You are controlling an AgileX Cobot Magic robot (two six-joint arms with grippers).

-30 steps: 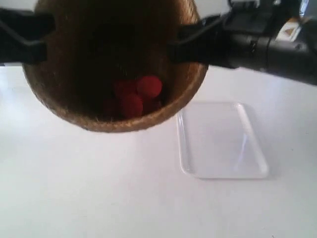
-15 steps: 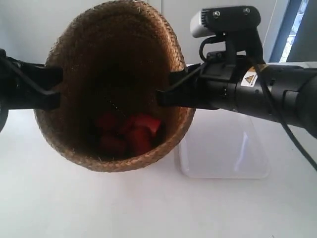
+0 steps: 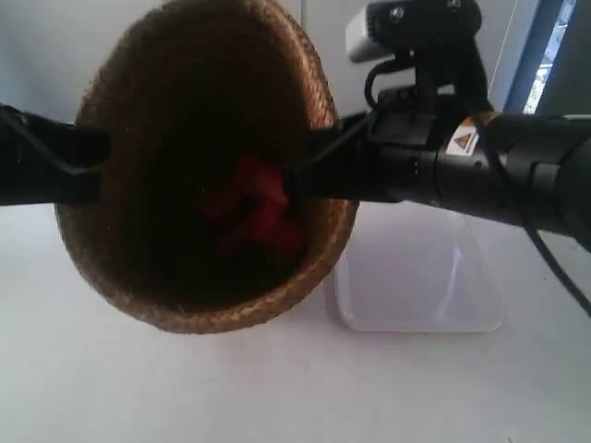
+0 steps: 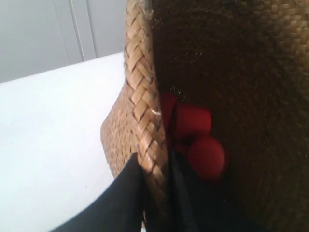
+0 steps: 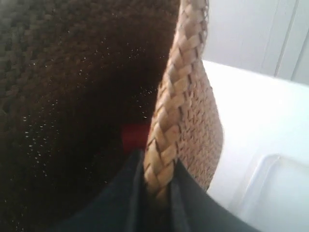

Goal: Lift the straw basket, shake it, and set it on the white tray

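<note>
Left tool (image 4: 154,186) and right tool (image 5: 157,191) clench straw basket (image 3: 185,101) rim (warning sticker (image 3: 461,141) unreadable).

I see the brown woven straw basket (image 3: 185,138) raised in the air, tipped so its dark, round mouth faces the exterior camera. The glossy white tray (image 3: 420,286) lies flat beside it, lower down.
</note>
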